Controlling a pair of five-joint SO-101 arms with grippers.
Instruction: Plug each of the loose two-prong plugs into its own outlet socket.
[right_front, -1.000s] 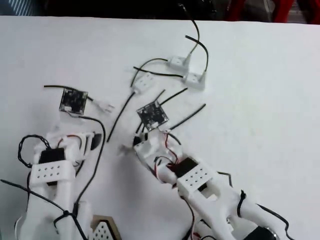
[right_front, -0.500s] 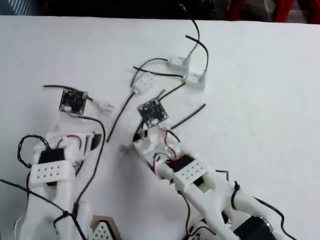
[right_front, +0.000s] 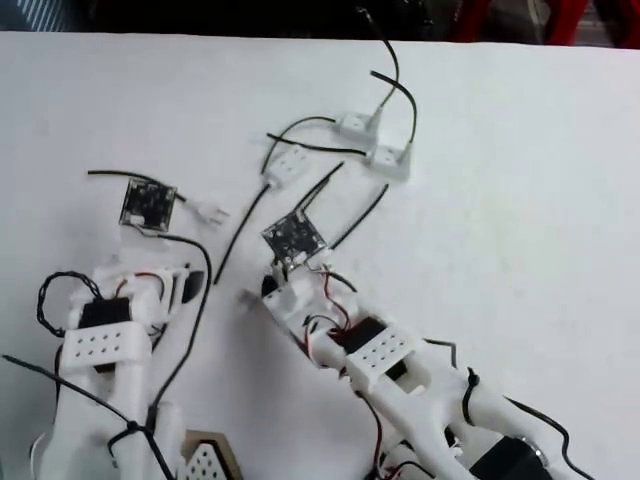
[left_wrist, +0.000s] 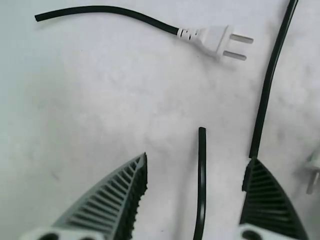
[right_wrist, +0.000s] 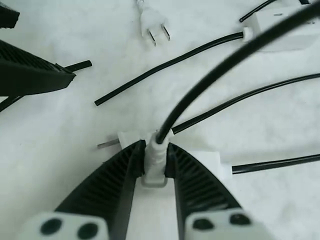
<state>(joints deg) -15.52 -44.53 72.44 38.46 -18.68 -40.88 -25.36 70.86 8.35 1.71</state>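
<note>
My right gripper is shut on a white two-prong plug. Its black cord runs away from the fingers, and a metal prong sticks out sideways. A black patterned circuit board sits on this gripper. Another loose white plug lies flat on the table ahead of my left gripper. That gripper is open, with a loose black cord end lying between its fingers. Three white outlet sockets sit farther back.
A second patterned circuit board sits on my left gripper. Several black cords cross the middle of the white table. Another plug's tip shows beside my left gripper. The left arm's dark finger is close by.
My right gripper has shifted slightly left and toward the near edge with its plug; its circuit board and the cords by it moved left too. The left arm kept still.
</note>
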